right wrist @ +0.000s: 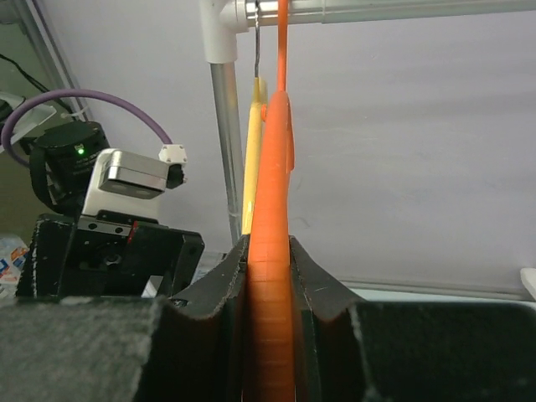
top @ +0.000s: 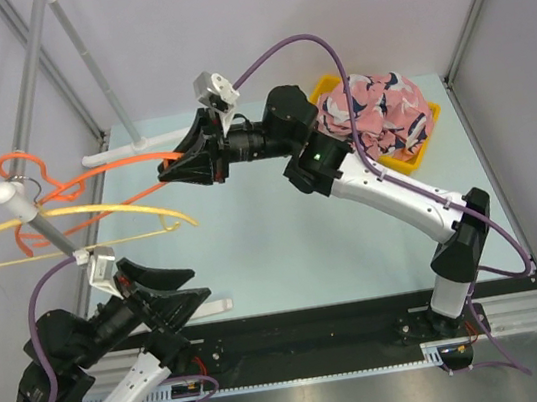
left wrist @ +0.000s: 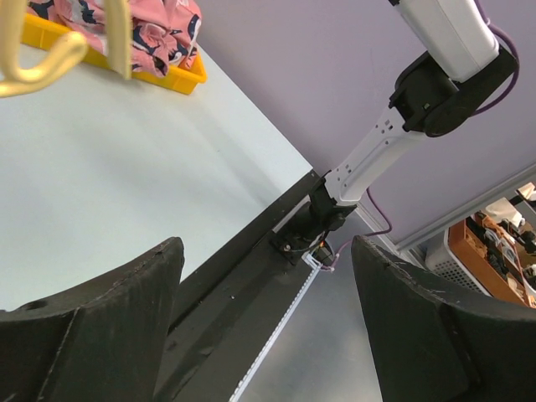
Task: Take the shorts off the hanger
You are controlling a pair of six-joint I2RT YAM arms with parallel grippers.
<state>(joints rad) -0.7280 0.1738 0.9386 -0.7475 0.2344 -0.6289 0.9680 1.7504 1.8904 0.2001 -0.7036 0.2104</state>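
At the near left, the left tool (top: 198, 284) hovers well above the tabletop (top: 283, 229) with its fingers spread wide and nothing between them. Its own camera shows the table's dark near edge and the grey floor beyond in the gap of the left tool (left wrist: 266, 247).

Just beyond it hangs the yellow hanger (top: 78, 209), bare, with its long axis running left to right. From the left wrist, one curved end of the yellow hanger (left wrist: 42, 63) shows at the upper left.

Farther back, the orange hanger (top: 121, 163) also lies left to right and carries no cloth. The right tool (top: 168, 167) reaches leftward and is clamped on the end of its right arm. In the right wrist view, the right tool (right wrist: 268, 251) has both jaws pressed flat against the sides of the orange hanger (right wrist: 270, 293), which is seen edge-on and rises to its hook over the grey rail (right wrist: 377, 10). The yellow hanger (right wrist: 254, 159) hangs on the same rail just behind it.

At the far right, well apart from both hangers, the shorts (top: 382, 113) lie crumpled in a yellow bin (top: 325, 81) on the tabletop. Pink fabric with a navy-and-white shark print is what shows. The heap is bunched, spreading across the bin and over its rim, so no waist or leg direction can be made out. The left wrist view catches the shorts (left wrist: 159, 29) and a corner of the bin (left wrist: 180, 82).
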